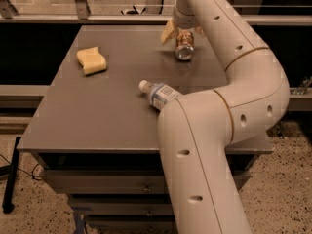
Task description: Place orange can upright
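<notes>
The can (184, 45) is judged light, slick and easily dented, best taken mid-body, and the gripper (183, 33) is poised just over it at the table's far edge, with its jaws wide, though whether they are closing is impossible to tell.

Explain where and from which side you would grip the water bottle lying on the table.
Take the water bottle around its labelled middle, from straight above: it lies on its side, cap toward the yellow sponge, base hidden behind the arm. The gripper is at the table's far edge, over the orange can.
</notes>
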Controlling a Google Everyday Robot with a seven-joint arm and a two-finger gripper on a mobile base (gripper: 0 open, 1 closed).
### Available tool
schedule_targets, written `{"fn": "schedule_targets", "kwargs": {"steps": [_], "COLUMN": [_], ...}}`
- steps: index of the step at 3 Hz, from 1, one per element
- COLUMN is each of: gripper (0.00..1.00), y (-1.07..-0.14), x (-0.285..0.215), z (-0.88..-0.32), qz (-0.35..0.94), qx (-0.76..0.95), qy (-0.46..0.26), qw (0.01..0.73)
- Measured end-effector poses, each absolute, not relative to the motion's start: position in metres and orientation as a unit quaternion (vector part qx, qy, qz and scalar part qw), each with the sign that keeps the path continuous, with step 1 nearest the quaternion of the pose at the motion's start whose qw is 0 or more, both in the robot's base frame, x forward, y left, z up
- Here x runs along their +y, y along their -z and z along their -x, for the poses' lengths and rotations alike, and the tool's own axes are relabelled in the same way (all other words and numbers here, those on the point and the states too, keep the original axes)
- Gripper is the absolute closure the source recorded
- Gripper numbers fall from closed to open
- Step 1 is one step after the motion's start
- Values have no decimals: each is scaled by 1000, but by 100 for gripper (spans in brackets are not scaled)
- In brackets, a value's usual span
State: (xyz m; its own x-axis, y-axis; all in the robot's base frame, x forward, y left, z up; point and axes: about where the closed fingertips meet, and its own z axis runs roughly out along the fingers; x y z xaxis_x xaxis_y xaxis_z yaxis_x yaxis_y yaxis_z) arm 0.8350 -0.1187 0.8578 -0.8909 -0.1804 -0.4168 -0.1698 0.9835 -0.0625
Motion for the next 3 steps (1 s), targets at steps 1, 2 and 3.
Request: {"fn": "schedule_targets", "kwargs": {"steps": [1,2,3], "gripper": [42,65,88], "y": [-862,-865,-884], "x": [-114,-112,-114], "z": [-835,-834,-831], "qz": [99,108,125], "qx": [971,970,964], "qy": [6,5,-2], "qw": [217,218,234]}}
